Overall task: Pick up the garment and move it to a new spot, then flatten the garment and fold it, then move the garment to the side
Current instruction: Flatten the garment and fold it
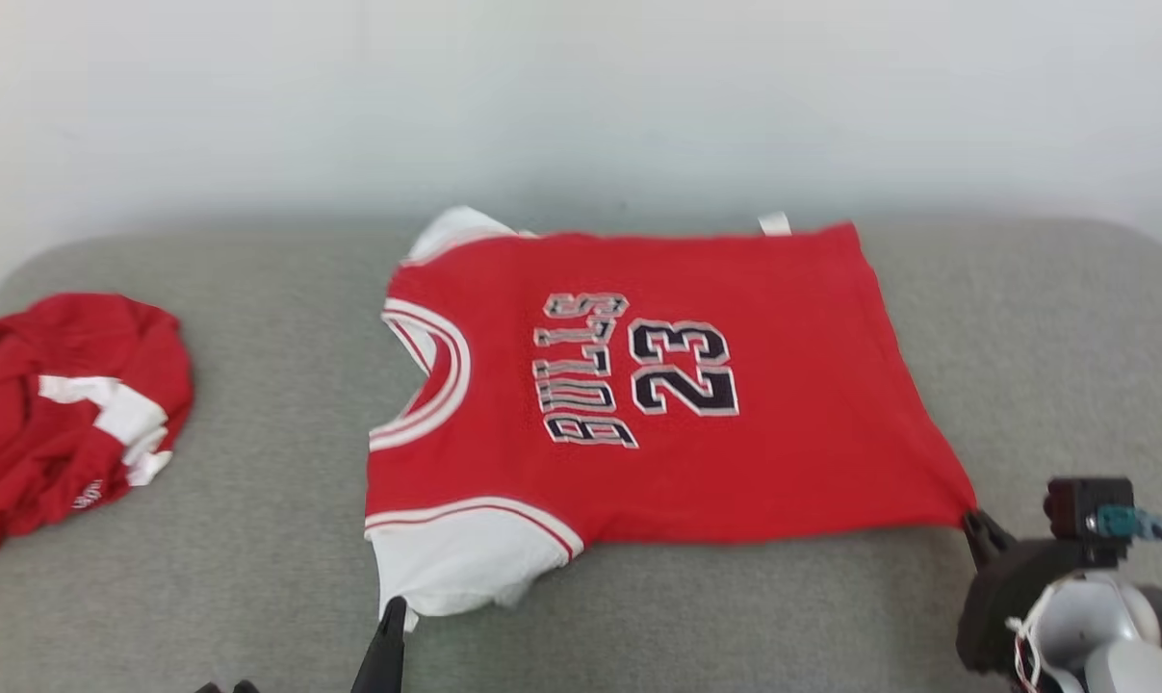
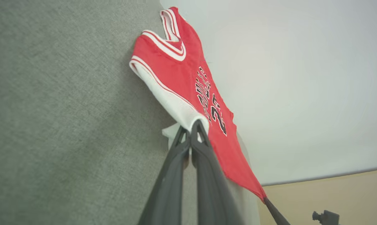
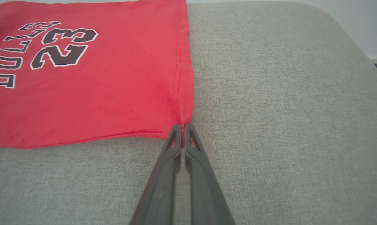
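**Both grippers pinched the near corners of the jersey**

The jersey (image 1: pixel 658 385) lay spread flat on the grey cushion (image 1: pixel 253 577), reaching away from both tools toward the pale wall (image 1: pixel 581 96). The left gripper (image 1: pixel 394 608) had its fingers pressed together on the white sleeve at the near left corner. In the left wrist view, white cloth wrapped over its tips. The right gripper (image 1: pixel 972 522) was closed in the same way and nipped the red hem corner. The corner met its tips straight ahead, and the rest of the cloth stretched ahead and to its left.

Counted: two grippers, one spread jersey, one cushion, and one crumpled garment (image 1: pixel 61 414), red and white, well off to the left of the left gripper.

Bare grey fabric lay between the left gripper and that heap. More lay to the right of the right gripper, as far as the cushion's rounded corner. A bare strip ran along the near side of both sets of fingers. The jersey's far edge lay close to the cushion's back edge, by the wall
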### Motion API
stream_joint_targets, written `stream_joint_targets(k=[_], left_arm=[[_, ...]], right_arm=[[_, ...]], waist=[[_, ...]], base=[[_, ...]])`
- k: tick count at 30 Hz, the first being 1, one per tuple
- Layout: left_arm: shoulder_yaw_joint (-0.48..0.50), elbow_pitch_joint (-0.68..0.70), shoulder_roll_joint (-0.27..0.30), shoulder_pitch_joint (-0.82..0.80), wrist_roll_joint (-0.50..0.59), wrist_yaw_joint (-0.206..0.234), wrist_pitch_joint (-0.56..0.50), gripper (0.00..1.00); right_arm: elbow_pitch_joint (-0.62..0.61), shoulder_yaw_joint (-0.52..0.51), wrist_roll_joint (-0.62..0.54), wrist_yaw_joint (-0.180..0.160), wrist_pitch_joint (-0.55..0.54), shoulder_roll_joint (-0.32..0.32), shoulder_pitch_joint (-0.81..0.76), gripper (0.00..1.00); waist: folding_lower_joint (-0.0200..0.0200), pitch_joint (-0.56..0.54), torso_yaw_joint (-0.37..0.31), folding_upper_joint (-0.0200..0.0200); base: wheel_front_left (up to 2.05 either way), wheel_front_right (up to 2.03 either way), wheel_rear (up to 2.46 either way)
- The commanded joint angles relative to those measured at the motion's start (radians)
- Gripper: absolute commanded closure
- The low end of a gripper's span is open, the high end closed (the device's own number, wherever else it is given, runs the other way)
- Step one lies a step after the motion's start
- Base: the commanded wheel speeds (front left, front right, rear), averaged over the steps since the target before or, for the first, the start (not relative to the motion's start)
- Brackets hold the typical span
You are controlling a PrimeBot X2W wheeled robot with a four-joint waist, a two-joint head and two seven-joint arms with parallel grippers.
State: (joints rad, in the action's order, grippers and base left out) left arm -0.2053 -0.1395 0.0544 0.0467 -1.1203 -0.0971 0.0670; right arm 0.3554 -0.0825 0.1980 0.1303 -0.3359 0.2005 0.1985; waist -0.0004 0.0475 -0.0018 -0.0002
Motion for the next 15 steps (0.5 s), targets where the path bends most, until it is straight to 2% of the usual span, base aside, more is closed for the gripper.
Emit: stream_joint_targets(k=[1,6,8,15], left_arm=[[0.005,0.014,0.001,0.023,-0.024,-0.001,-0.011,1.00],[0.025,0.096,0.001,0.080,-0.151,0.014,-0.088,1.00],[0.025,0.156,0.012,0.127,-0.201,0.031,-0.139,1.00],[0.008,0.238,0.026,0.217,-0.289,0.062,-0.231,1.00]], right_arm=[[-0.021,-0.006,-0.007,0.001,-0.012,-0.010,-0.028,1.00],[-0.162,-0.052,-0.020,0.001,-0.092,-0.058,-0.126,1.00],[-0.249,-0.075,-0.032,0.001,-0.159,-0.084,-0.189,1.00],[-0.353,-0.101,-0.051,0.001,-0.246,-0.104,-0.272,1.00]], waist=[[0.0004,-0.059,0.053,0.0002],[0.0004,-0.067,0.064,0.0002],[0.0004,-0.072,0.070,0.0002],[0.0004,-0.075,0.063,0.0002]], base=[[0.00,0.00,0.00],[0.00,0.00,0.00],[0.00,0.00,0.00],[0.00,0.00,0.00]])
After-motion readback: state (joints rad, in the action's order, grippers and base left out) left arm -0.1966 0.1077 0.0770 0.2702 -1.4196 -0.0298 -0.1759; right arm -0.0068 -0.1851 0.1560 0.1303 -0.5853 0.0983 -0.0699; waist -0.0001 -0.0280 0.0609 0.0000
